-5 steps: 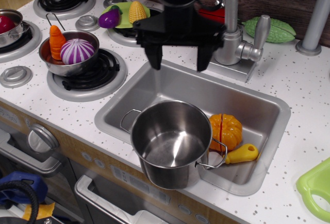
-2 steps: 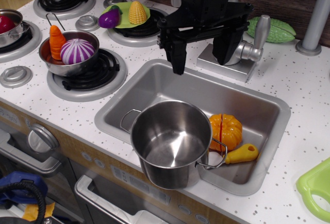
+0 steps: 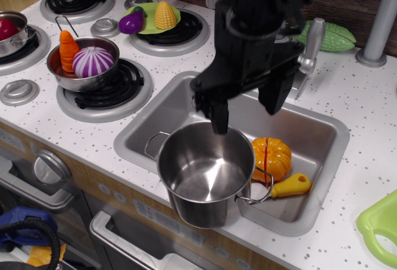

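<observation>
My black gripper [image 3: 245, 111] hangs open over the steel sink [image 3: 186, 102], fingers spread wide with nothing between them. Its left fingertip [image 3: 219, 123] is just above the far rim of the large empty steel pot [image 3: 206, 172] standing in the sink's front left. The right fingertip [image 3: 272, 102] hovers over the sink's back, above the orange toy pumpkin [image 3: 272, 157]. A yellow-handled utensil [image 3: 290, 185] lies beside the pumpkin on the sink floor.
A small pot [image 3: 87, 65] with a carrot and a purple onion sits on the near burner. A green plate [image 3: 151, 17] holds an eggplant and corn. The faucet [image 3: 308, 45] stands behind the arm. A green object [image 3: 379, 225] lies at the right edge.
The gripper has moved slightly right and nearly level from above the sink's back edge toward the pot and pumpkin. Its fingers stay spread.
</observation>
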`<act>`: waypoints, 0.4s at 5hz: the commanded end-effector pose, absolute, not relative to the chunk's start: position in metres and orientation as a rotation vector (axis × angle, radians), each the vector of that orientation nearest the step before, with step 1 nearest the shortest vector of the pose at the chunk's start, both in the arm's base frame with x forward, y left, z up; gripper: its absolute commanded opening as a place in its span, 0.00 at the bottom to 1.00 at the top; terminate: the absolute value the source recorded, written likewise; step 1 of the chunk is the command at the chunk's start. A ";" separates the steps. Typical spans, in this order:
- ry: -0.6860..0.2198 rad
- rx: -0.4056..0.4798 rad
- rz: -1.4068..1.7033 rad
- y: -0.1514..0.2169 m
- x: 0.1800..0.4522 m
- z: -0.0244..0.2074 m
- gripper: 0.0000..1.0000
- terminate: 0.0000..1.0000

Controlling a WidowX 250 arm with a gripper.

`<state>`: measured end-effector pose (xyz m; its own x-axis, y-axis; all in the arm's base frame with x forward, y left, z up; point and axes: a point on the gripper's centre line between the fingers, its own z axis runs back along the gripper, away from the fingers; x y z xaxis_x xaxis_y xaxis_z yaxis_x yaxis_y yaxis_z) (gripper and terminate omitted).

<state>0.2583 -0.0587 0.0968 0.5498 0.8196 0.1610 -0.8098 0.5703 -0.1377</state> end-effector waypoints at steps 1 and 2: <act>-0.267 -0.130 0.962 -0.055 0.263 0.092 1.00 0.00; -0.263 -0.163 0.954 -0.052 0.264 0.076 1.00 0.00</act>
